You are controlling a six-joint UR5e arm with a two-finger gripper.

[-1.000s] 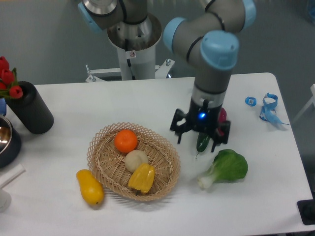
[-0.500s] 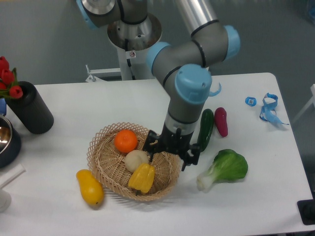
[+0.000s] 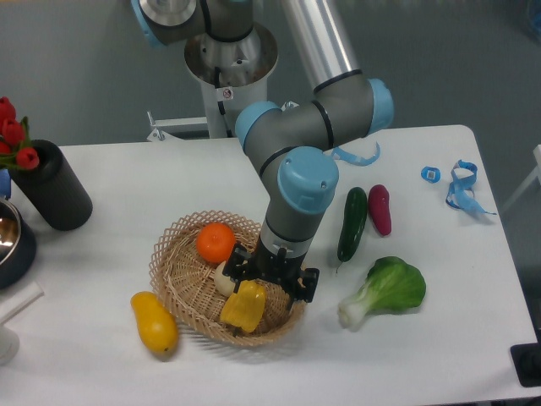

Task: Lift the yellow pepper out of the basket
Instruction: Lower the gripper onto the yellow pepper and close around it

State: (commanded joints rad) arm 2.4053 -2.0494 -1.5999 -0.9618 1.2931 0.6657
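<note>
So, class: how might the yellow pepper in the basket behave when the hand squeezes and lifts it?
The yellow pepper looks glossy, so it may slip. Its lobed sides probably give the hand uneven contact. Lying tilted in the basket, it might twist.

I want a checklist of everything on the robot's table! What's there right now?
Surface: white table, looks dry.
Job's things: yellow pepper in the basket, near its front edge.
Clutter: orange and pale ball in the basket; mango in front of it; cucumber, dark red vegetable, bok choy to the right; blue strap.
Tool: over the basket, right at the pepper; open.
Cables: nothing seen.
Surroundings: black vase with red tulips, a bowl at the left edge.
</note>
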